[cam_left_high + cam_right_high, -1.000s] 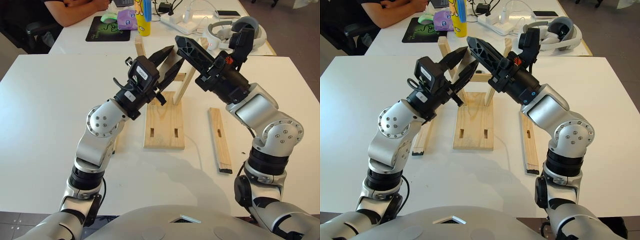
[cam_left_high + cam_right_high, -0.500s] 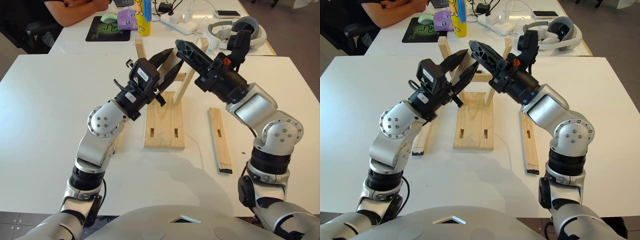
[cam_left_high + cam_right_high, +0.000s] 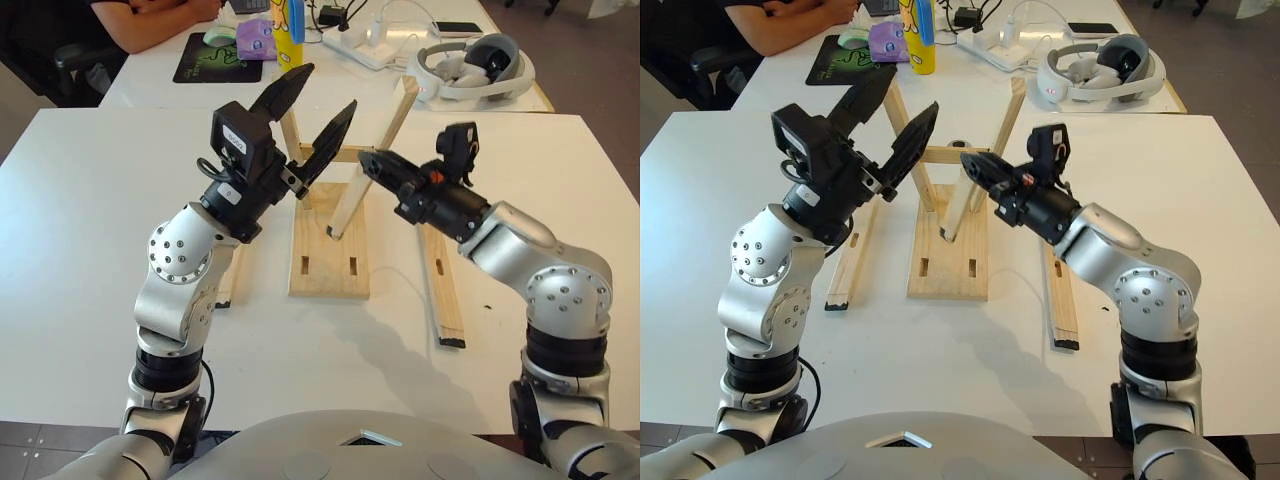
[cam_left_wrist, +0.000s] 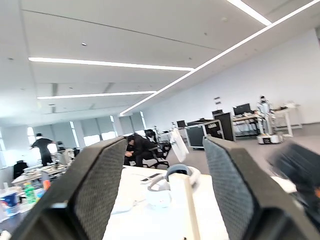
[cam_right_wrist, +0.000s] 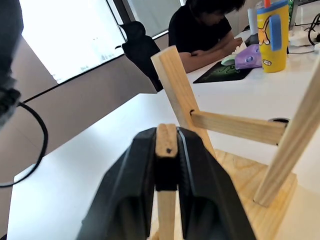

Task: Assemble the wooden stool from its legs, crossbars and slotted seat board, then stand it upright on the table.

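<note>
The slotted seat board (image 3: 328, 262) lies flat in the middle of the white table. On it stands a frame of two slanted legs (image 3: 398, 112) joined by a crossbar (image 3: 335, 155). My left gripper (image 3: 324, 92) is open, raised above and to the left of the frame; a leg top shows between its pads (image 4: 95, 195). My right gripper (image 3: 368, 165) is at crossbar height on the frame's right, shut on a wooden bar (image 5: 166, 150) that slants down to the seat board. Two loose slotted planks lie flat, one on the left (image 3: 228, 288) and one on the right (image 3: 441, 280).
At the table's far side are a yellow bottle (image 3: 289, 30), a white headset (image 3: 470, 65), a power strip (image 3: 365, 42) and a dark mouse pad (image 3: 213, 58). A thin shadow (image 3: 395, 290) runs across the table near the seat board.
My left gripper has lifted and drawn back to the left, away from the frame. My right gripper has dropped from above the frame to crossbar height.
</note>
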Motion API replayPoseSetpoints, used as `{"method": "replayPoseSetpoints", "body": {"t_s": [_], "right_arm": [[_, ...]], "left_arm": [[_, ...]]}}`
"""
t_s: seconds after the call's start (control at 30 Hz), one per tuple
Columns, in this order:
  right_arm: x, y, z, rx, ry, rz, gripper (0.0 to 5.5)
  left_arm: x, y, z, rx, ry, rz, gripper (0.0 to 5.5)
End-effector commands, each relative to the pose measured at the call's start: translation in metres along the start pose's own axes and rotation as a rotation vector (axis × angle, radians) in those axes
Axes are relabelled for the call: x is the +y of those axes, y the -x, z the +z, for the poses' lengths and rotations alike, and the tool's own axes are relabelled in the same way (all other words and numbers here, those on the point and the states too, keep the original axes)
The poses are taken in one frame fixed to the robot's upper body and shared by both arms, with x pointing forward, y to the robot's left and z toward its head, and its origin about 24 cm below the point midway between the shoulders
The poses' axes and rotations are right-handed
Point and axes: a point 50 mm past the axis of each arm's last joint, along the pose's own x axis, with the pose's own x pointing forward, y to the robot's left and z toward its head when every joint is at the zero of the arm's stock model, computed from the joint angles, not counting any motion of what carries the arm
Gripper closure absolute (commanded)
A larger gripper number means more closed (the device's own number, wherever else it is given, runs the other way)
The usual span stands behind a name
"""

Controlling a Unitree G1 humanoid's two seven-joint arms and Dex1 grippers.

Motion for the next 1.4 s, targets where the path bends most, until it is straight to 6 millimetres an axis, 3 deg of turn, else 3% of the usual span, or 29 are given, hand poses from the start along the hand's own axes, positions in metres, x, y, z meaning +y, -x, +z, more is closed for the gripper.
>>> {"method": "replayPoseSetpoints", "body": {"t_s": [0.03, 0.17, 0.47, 0.77, 1.4], "right_arm": [[-0.005, 0.023, -0.003, -0.012, 0.072, -0.145, 5.06], [-0.007, 0.039, 0.009, -0.078, 0.22, -0.319, 5.06], [-0.03, 0.069, 0.003, -0.148, 0.135, -0.668, 5.06], [-0.047, 0.08, -0.011, -0.085, 0.063, -0.735, 5.06], [-0.038, 0.083, -0.027, -0.13, -0.023, -0.821, 5.06]], "left_arm": [[0.009, 0.006, 0.005, -0.016, -0.009, 0.079, 2.68], [0.014, 0.012, 0.006, -0.003, -0.02, 0.153, 2.68], [0.015, 0.017, 0.004, 0.019, -0.01, 0.234, 2.68], [0.016, 0.024, -0.012, 0.138, -0.044, 0.282, 2.68], [0.019, 0.021, -0.021, 0.187, -0.033, 0.211, 2.68]]}}
